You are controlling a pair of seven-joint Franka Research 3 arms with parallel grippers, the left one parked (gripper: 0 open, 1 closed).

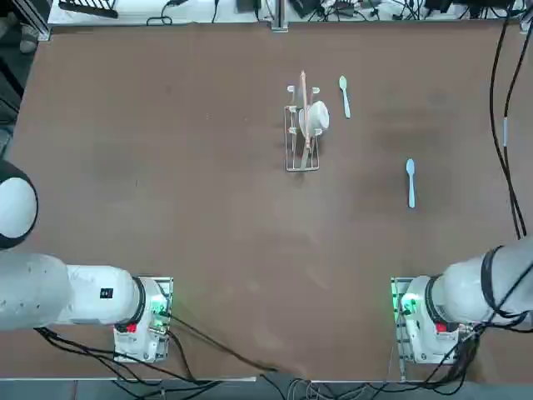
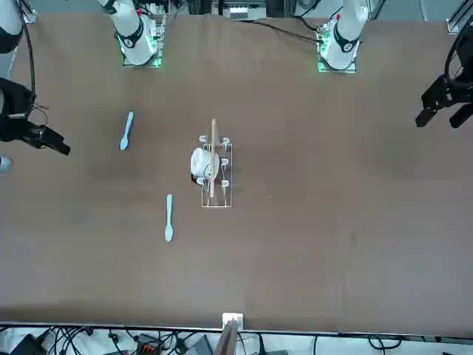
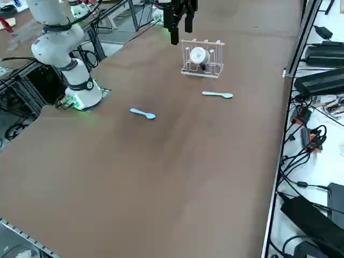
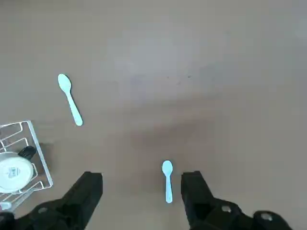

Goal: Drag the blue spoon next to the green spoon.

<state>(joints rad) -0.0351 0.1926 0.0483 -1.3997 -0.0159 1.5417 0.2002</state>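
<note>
The brown table (image 1: 166, 167) held a wire rack (image 1: 302, 125); the green spoon (image 1: 344, 94) lay just beside it, the blue spoon (image 1: 410, 181) farther off. The right gripper (image 4: 142, 191) hung wide open and empty above the blue spoon.

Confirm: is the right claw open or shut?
Open. The right claw has its two black fingers spread wide apart, holding nothing, above the small sky-blue plastic spoon.

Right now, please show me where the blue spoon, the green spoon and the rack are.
blue spoon (image 1: 410, 182): top view, on its handle.
green spoon (image 1: 345, 98): top view, on its handle.
rack (image 1: 302, 163): top view, on its wire frame, the end nearer the robot.
</note>
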